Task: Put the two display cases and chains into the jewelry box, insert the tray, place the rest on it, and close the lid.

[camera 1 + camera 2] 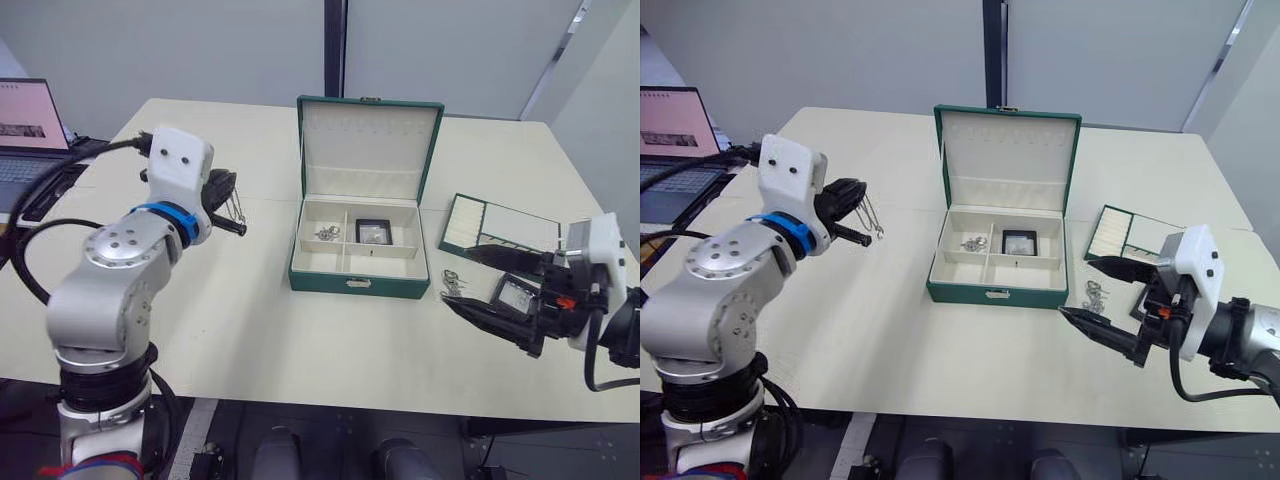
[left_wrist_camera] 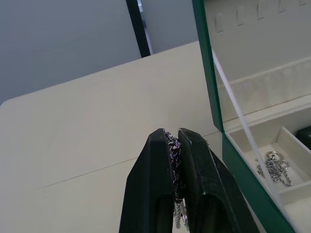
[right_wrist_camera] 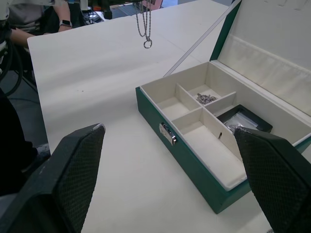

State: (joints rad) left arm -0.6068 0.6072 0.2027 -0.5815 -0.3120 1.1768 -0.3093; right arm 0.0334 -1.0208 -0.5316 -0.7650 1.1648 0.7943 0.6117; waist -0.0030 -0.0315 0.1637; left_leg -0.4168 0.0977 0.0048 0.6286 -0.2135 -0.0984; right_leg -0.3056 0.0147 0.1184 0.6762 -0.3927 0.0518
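The jewelry box [image 1: 350, 275] stands open at the table's middle, its lid [image 1: 368, 140] upright. Inside lie a chain [image 1: 327, 233] in the back left compartment and a display case [image 1: 373, 231] beside it. My left gripper [image 1: 235, 215] hovers left of the box, shut on a second chain [image 2: 171, 145] that dangles below the fingers. The tray [image 1: 500, 228] lies right of the box. My right gripper [image 1: 456, 277] is wide open high over the table in front of the tray, with a loose chain [image 1: 452, 281] near its fingertips and another display case [image 1: 517, 296] between its fingers.
A laptop [image 1: 30, 120] and black cables sit at the table's far left edge. A person [image 3: 19, 19] sits beyond the table in the right wrist view. Bare tabletop stretches in front of the box and to its left.
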